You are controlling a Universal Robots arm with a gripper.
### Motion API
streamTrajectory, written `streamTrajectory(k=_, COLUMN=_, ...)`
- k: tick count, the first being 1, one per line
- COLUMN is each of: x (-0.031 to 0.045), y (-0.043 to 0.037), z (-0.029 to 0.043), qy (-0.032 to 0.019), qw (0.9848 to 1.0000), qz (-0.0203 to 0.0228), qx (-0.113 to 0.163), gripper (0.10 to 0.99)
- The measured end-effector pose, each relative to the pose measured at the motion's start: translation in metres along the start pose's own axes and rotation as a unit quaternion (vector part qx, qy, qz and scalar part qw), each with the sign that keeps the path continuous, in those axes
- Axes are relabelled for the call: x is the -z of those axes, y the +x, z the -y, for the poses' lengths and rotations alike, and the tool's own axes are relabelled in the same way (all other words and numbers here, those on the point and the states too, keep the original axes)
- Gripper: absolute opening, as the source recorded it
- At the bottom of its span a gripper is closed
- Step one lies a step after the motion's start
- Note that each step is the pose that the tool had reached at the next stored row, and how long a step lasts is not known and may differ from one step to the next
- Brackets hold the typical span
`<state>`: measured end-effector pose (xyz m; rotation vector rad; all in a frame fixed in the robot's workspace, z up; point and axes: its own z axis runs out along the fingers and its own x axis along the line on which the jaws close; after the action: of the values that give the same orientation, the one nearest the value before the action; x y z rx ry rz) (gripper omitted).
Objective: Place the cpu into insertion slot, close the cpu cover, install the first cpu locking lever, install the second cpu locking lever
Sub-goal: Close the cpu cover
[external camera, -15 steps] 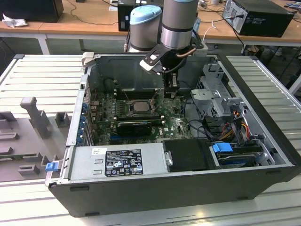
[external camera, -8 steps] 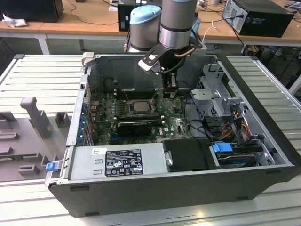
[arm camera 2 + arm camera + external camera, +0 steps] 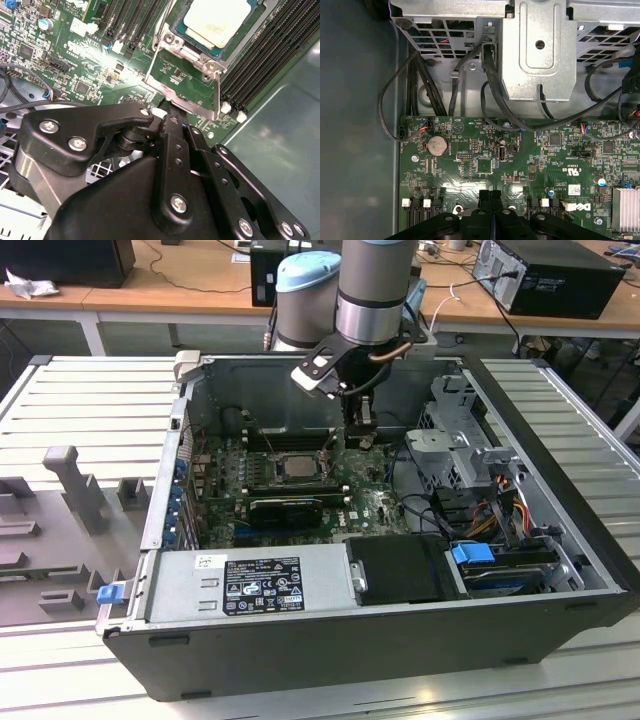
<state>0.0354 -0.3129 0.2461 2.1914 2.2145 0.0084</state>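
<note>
One cpu [image 3: 215, 20] lies in the insertion slot [image 3: 172, 40], at 8 o'clock from the end effector [image 3: 358, 430] in the exterior view. The cpu cover [image 3: 185, 103] stands raised. End effector fingers [image 3: 484, 196] are pressed together, tips at the cover's edge.

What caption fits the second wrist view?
The cpu sits in the insertion slot, gripper at the open cpu cover's edge.
</note>
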Motion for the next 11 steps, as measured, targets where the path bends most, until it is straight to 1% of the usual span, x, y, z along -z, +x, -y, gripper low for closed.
streamTrajectory(k=11, x=0.0001, y=0.0, z=0.0041, qy=0.0, qw=1.0, qz=0.0, qx=0.0, gripper=0.106)
